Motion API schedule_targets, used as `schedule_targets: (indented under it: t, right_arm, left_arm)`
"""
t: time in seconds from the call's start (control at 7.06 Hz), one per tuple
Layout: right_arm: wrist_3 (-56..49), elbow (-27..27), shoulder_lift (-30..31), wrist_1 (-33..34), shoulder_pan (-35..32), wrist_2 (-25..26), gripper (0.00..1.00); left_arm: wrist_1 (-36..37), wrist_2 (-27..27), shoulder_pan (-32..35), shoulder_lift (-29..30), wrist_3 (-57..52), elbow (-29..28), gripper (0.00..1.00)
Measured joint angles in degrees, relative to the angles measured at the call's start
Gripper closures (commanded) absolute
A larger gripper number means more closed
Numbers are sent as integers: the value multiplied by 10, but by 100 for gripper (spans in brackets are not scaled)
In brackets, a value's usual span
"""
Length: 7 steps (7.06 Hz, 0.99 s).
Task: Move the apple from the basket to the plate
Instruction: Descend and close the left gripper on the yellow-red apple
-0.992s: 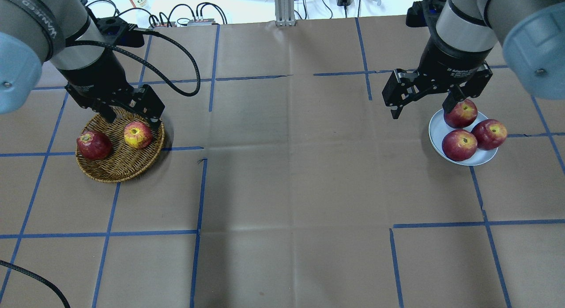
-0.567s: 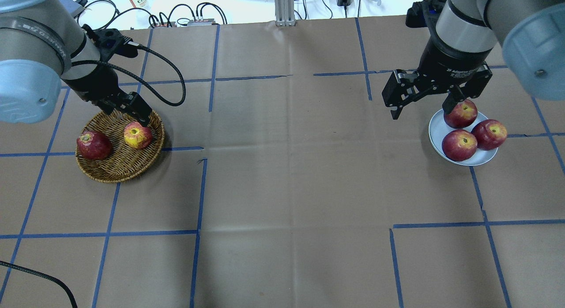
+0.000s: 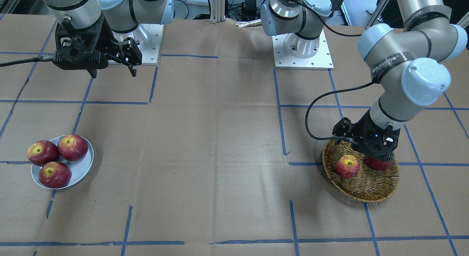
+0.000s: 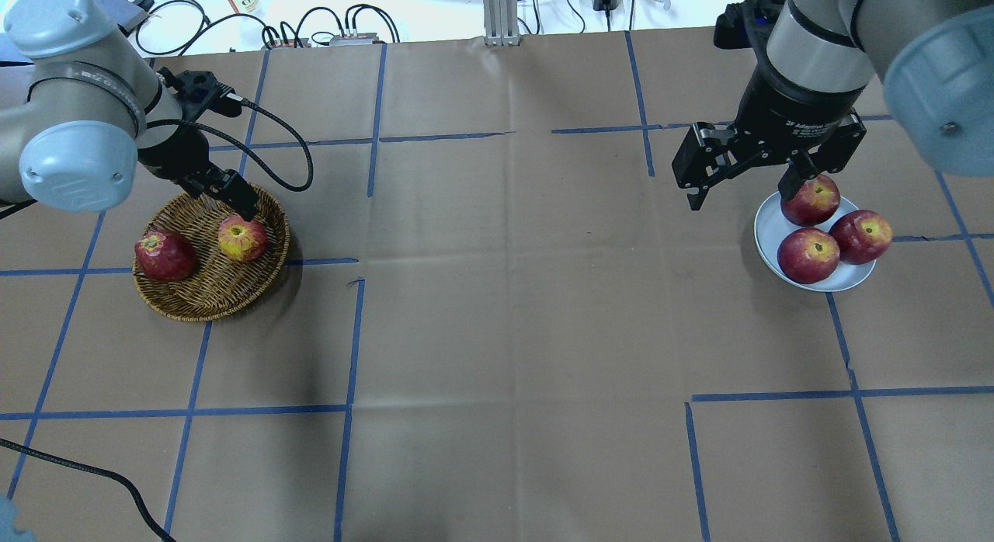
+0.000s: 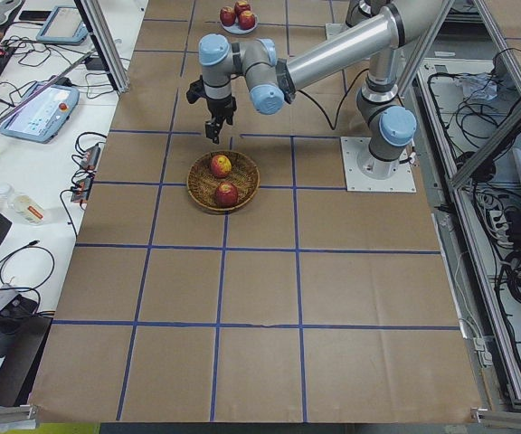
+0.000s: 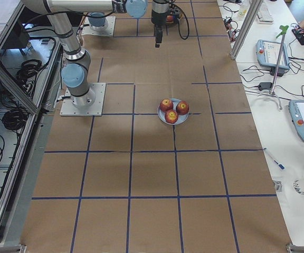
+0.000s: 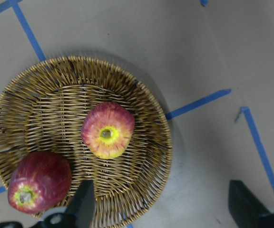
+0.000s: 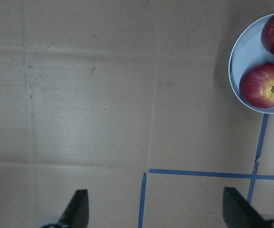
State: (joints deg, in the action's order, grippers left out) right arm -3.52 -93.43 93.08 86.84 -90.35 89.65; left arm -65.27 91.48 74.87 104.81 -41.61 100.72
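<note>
The streaked apple (image 3: 347, 166) sits at nine o'clock in the wicker basket (image 3: 366, 192); the left gripper (image 3: 379, 156) hangs over the basket's edge, with the darker apple (image 3: 377, 164) at three.

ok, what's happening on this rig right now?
The left gripper hovers open at the edge of the basket, holding nothing. The streaked apple lies in the basket beside a darker apple, not yet picked. The right gripper hangs open and empty near the plate, which carries three dark red apples.
</note>
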Motion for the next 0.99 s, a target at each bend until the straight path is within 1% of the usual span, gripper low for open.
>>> schedule_targets:
  t: [0.28, 0.43, 0.99]
  right_arm:
    - [0, 0, 0, 0, 0, 0, 0]
    - [0, 0, 0, 0, 0, 0, 0]
    - [0, 0, 0, 0, 0, 0, 0]
  left_arm:
    - [58, 1, -13, 63, -18, 5, 1]
    - [77, 1, -15, 79, -26, 7, 1]
    - [91, 2, -16, 107, -32, 8, 1]
